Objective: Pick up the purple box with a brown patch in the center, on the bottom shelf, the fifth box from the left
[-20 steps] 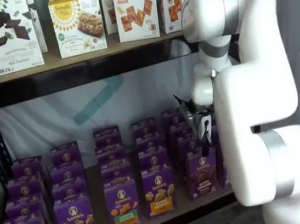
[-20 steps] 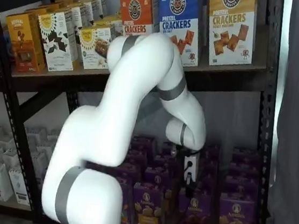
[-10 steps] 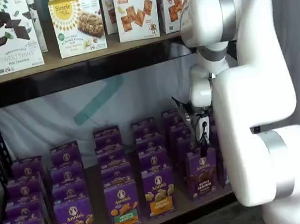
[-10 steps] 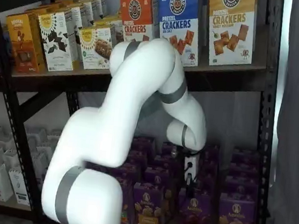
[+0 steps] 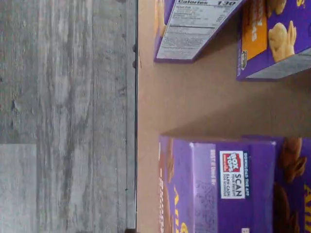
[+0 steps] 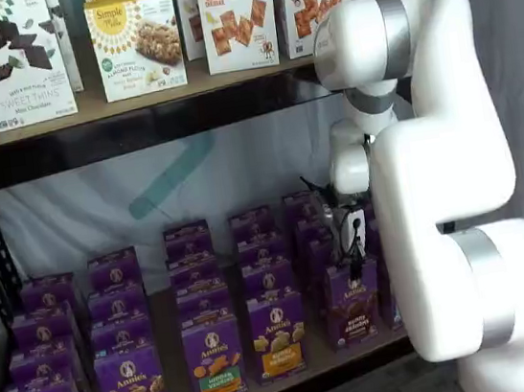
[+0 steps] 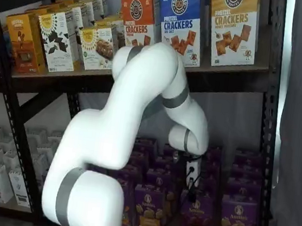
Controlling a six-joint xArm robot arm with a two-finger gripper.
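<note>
The purple box with the brown band stands upright at the front of the bottom shelf, to the right of a yellow-banded carton. It also shows in a shelf view and close up in the wrist view. My gripper hangs down beside this box, its black fingers apart and nothing between them. In a shelf view the gripper shows side-on, right beside the same box.
More purple Annie's cartons stand in rows behind and beside the target: a yellow-banded one to its left and a teal-banded one to its right. Cracker boxes fill the upper tier. The grey plank floor lies past the shelf's front edge.
The arm's upper joints have sunk a little and the gripper has shifted slightly beside the brown-banded box. The fingers stay apart and no box has moved.
</note>
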